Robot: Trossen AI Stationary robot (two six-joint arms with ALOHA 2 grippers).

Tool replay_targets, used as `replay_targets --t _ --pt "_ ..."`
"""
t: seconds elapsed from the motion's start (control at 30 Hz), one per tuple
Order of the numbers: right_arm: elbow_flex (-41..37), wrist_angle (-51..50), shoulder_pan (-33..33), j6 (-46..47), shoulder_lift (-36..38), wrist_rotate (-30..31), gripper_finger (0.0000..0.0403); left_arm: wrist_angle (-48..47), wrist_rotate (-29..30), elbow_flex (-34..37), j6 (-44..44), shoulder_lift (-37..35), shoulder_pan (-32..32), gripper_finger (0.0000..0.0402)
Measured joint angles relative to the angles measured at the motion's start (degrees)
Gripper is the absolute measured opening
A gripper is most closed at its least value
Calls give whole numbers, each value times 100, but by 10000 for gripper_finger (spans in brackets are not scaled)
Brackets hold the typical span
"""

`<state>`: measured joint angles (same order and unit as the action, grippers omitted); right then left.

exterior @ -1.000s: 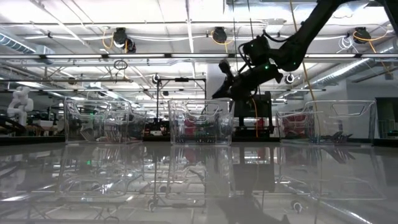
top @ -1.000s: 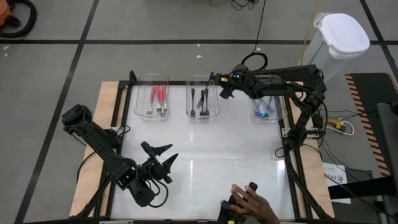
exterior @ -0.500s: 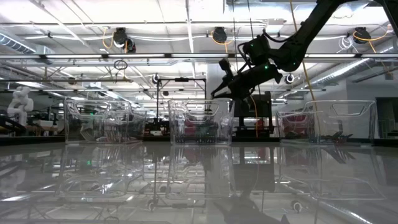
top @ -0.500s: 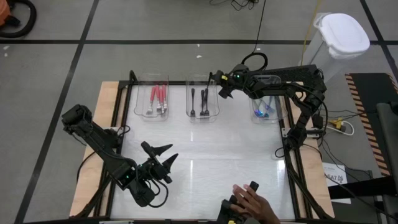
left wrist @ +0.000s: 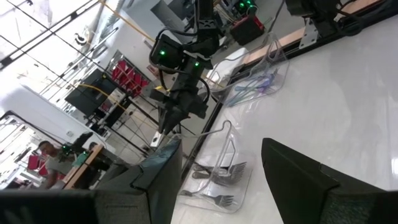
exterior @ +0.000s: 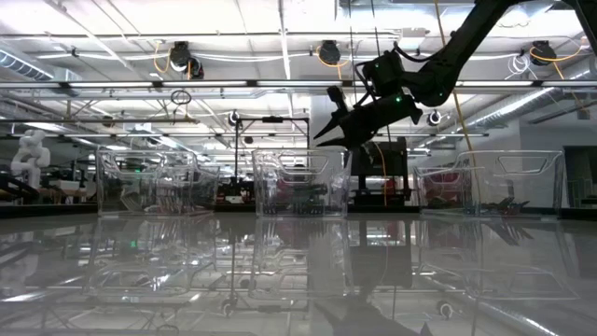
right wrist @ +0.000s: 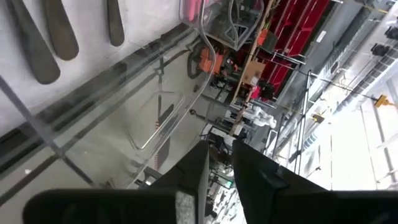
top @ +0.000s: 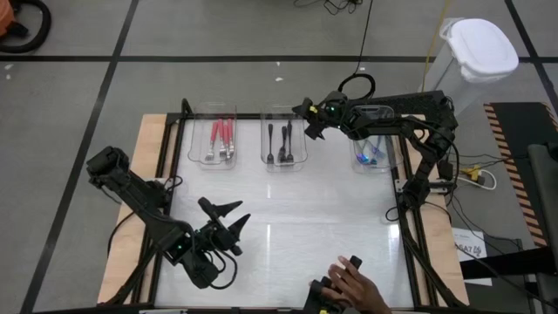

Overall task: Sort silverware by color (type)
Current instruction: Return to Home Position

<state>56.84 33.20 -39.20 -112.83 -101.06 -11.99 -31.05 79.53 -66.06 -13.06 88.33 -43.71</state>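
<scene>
Right gripper, newly opened slightly, empty, above middle tray with black forks; left gripper spread wide.

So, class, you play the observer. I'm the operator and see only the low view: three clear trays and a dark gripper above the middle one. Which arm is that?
Observer: It is the right gripper, by the middle tray's right rim.
Operator: Where is the other arm?
Observer: The left gripper hangs open over the table's front left part, holding nothing.
Operator: What is in the trays?
Observer: Red forks left, black forks middle, blue forks right.
</scene>
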Motion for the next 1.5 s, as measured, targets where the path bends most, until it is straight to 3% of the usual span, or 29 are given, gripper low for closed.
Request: replay_targets --t 0.37,0.53,0.73,0.87,0.97,1.13,1.27,1.4,1.5 --pt "0 348 35 718 0 274 69 9 0 0 -17 0 51 221" --pt "0 865 353 1282 92 1199 69 30 14 0 -17 0 97 221" --pt "0 782 891 2567 410 2235 69 110 19 0 -21 0 437 221" --pt "0 390 1306 3459 718 3169 69 296 -316 0 -36 3 685 221" --pt "0 -364 1616 4343 1010 3447 69 759 -509 0 25 4 856 221" --pt "0 -1993 1982 6078 1567 2975 68 1643 -1088 2 529 4 1048 221" --pt "-2 -3026 2084 7619 1912 1982 68 2115 -1244 2 631 4 1124 221" --pt "-46 -3675 2131 8759 2152 796 68 2534 -1301 0 602 -13 1140 221" --pt "-320 -3569 2300 9286 2338 454 67 2720 -1578 2 603 -20 1139 210"
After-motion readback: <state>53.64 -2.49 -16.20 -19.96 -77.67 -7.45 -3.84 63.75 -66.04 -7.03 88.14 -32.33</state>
